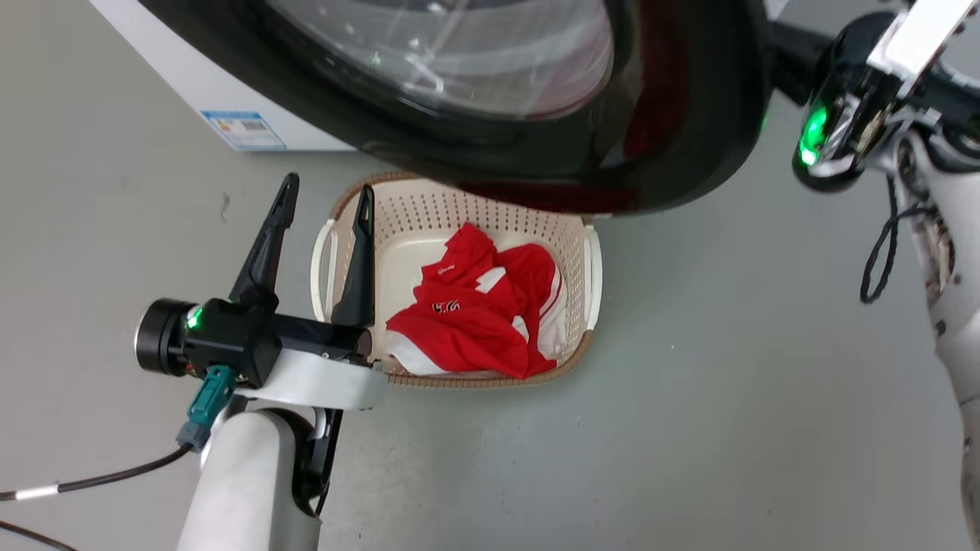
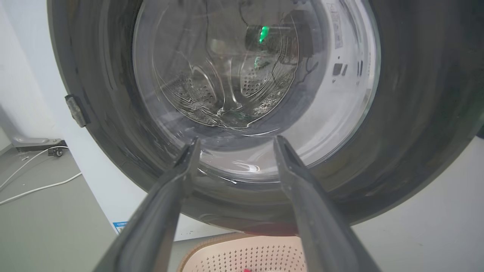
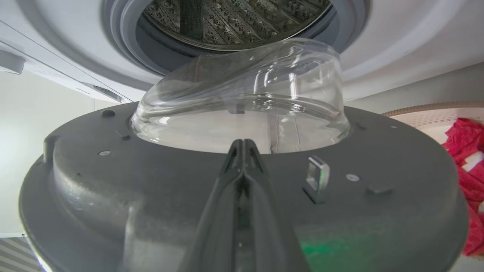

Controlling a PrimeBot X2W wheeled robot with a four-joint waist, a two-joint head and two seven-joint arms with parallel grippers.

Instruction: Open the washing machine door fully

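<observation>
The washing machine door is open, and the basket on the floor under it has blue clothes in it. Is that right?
Almost. The clothes are red and white, not blue; the head view shows them. The washing machine door is open, and the basket sits on the floor under it.

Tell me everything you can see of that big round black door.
The washing machine door is a large disc, glossy black outside, matte grey inside, with a clear bulging glass bowl at its centre and a shiny latch hook on the inner face. It stands partly open, swung away from the washing machine, overhanging the basket. The right gripper, shut, seems to rest on its inner face.
</observation>
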